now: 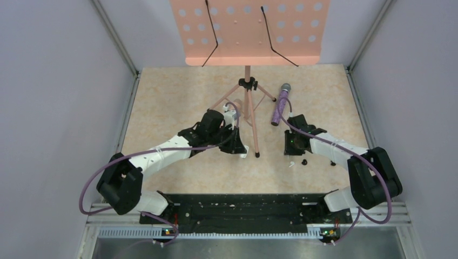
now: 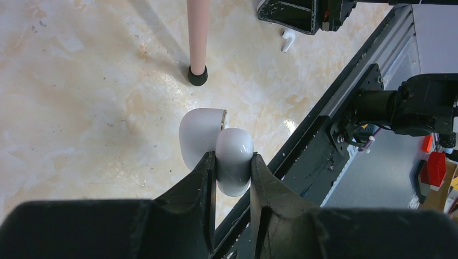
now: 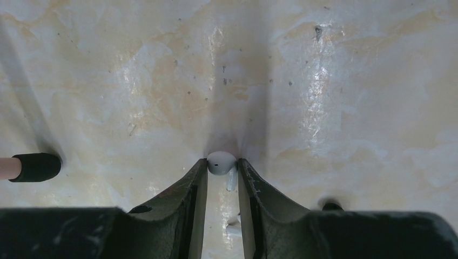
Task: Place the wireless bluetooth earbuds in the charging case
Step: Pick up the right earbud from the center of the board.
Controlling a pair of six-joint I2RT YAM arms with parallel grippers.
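Grips the white case (image 2: pixel 234 148), lid open, in the clenched left pincer (image 2: pixel 231 164), over the desk (image 1: pixel 178 102) toward its near edge. Pinches one earbud (image 3: pixel 221 162) between the right pincer (image 3: pixel 222 166) tips, low over the desk. Shows a second earbud (image 2: pixel 288 39) lying loose near the right pincer, on its near-edge side.

white charging case (image 2: pixel 233 162), lid open, white earbud (image 3: pixel 221 163) on table (image 3: pixel 335 81)
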